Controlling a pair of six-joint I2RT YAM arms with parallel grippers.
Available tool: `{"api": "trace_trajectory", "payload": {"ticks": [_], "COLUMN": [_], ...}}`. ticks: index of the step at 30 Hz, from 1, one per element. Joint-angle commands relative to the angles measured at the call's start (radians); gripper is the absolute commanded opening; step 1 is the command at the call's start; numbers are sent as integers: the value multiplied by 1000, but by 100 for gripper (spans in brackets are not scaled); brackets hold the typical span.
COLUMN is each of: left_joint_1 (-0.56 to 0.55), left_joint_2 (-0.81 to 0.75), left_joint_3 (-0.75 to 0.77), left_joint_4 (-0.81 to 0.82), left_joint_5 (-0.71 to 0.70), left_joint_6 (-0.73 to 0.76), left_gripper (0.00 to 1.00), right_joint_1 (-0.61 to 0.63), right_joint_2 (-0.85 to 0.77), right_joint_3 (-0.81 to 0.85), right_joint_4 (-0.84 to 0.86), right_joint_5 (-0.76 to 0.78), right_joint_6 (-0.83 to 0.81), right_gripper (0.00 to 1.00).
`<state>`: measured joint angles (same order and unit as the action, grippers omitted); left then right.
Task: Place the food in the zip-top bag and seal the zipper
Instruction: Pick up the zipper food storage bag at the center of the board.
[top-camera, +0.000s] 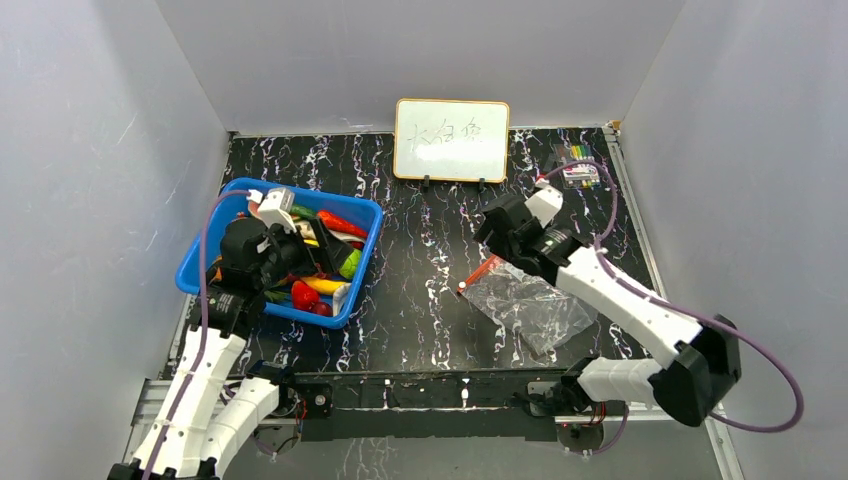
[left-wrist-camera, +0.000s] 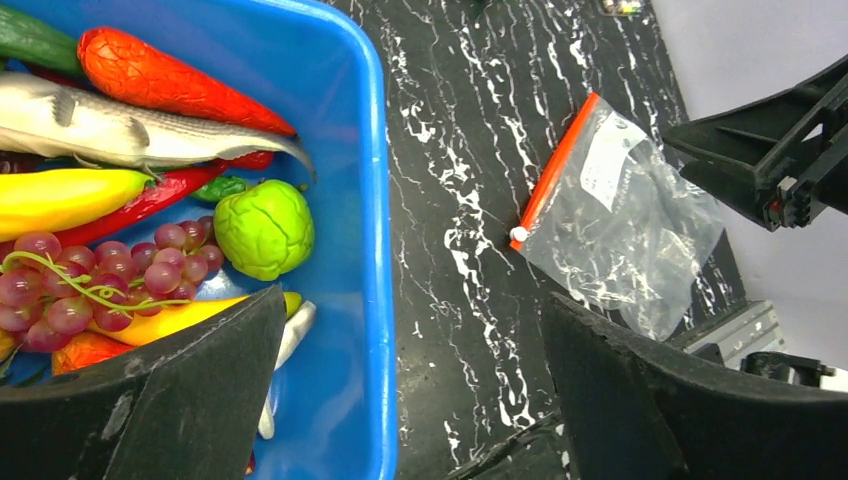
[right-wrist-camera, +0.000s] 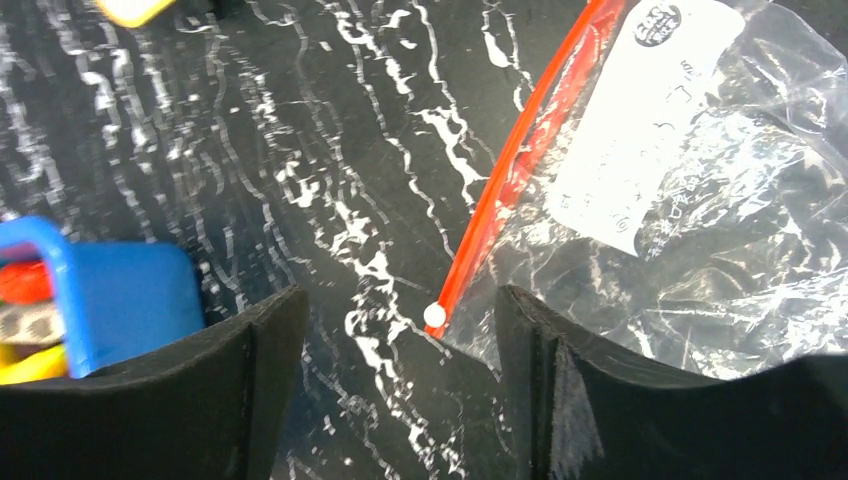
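The food (top-camera: 335, 222) lies piled in a blue basket (top-camera: 366, 262) at the left. The left wrist view shows a green round fruit (left-wrist-camera: 264, 228), dark red grapes (left-wrist-camera: 60, 290), a red chilli (left-wrist-camera: 170, 85) and a toy fish (left-wrist-camera: 130, 130). My left gripper (left-wrist-camera: 415, 300) hovers open over the basket's right rim, holding nothing. The clear zip-top bag (top-camera: 525, 300) lies flat and empty right of centre, its red-orange zipper (right-wrist-camera: 520, 160) ending in a white slider (right-wrist-camera: 434, 315). My right gripper (right-wrist-camera: 400, 295) hangs open high above the table, behind that slider end, one finger over the bag's corner.
A small whiteboard (top-camera: 451, 139) stands at the back centre. A box of coloured markers (top-camera: 578, 165) sits in the back right corner. Grey walls close in the black marbled table (top-camera: 420, 290) on three sides.
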<state>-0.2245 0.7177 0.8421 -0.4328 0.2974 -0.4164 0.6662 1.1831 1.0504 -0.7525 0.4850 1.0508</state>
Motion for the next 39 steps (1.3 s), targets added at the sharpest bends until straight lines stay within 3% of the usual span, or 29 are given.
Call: {"api": "trace_trajectory", "payload": {"ticks": [1, 8, 15, 23, 28, 32, 37, 39], "left_joint_1": [4, 4, 4, -23, -36, -37, -37, -36], "left_joint_2": [6, -13, 8, -21, -3, -10, -29, -49], "left_joint_3": [-45, -122, -97, -101, -85, -83, -83, -88], "left_joint_4": [55, 162, 128, 138, 124, 117, 101, 99], "left_joint_5": [-18, 3, -13, -18, -16, -13, 1, 8], "left_joint_6": [37, 41, 62, 65, 76, 79, 81, 82], "left_gripper": [98, 98, 98, 98, 98, 98, 98, 98], "right_joint_1": [-11, -35, -100, -139, -147, -146, -146, -146], "right_joint_2": [110, 365, 606, 783, 843, 855, 829, 802], "right_joint_3": [45, 138, 263, 385, 439, 483, 494, 482], "right_joint_4": [40, -35, -164, -367, -451, -487, -521, -516], "right_joint_5": [106, 103, 74, 95, 124, 150, 217, 222], "right_joint_6": [53, 153, 244, 354, 421, 451, 467, 463], "right_gripper": [64, 63, 62, 61, 54, 39, 2, 0]}}
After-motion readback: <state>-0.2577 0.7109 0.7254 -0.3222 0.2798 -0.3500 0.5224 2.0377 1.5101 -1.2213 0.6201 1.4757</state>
